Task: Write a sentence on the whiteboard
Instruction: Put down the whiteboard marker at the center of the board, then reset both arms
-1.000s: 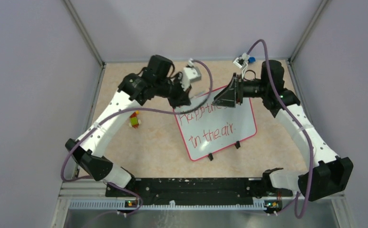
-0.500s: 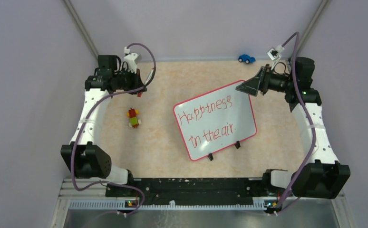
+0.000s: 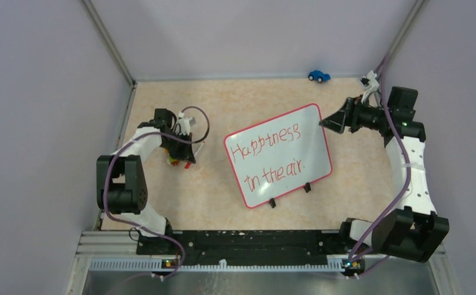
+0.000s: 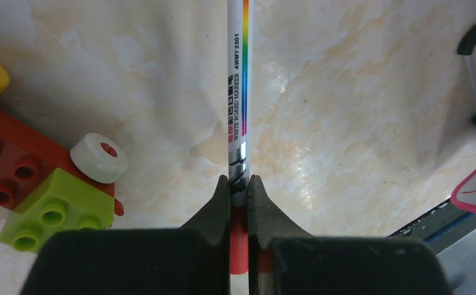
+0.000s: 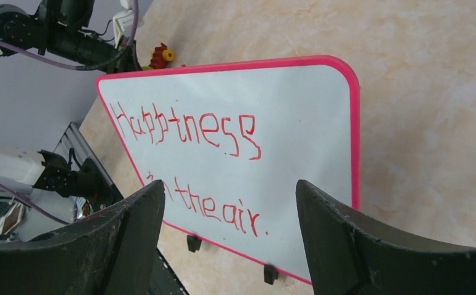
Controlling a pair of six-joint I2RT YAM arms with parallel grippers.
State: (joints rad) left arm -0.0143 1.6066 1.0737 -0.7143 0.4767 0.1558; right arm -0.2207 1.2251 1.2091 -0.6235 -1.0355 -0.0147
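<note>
Mottled beige surface [image 3: 223, 196] carries the whiteboard [image 3: 314, 132] at its middle, two black feet at its near edge. On it the sentence [image 3: 266, 140] in red reads "Happiness in the air." and is complete to its full stop. Writing looks done, so the risks lie in putting things away. The left claw [image 4: 238, 184], pinched tight on the marker [image 4: 237, 92], hangs low just beside the toy bricks [image 4: 51, 212]. If it lets go there, the round barrel may roll against them or off toward the board. Whether the tip is capped I cannot tell, and a bare tip could streak the surface. The right claw [image 5: 229, 187] gapes wide and empty near the board's far right corner. A careless sweep from there could shove the board or smear the lettering.
</note>
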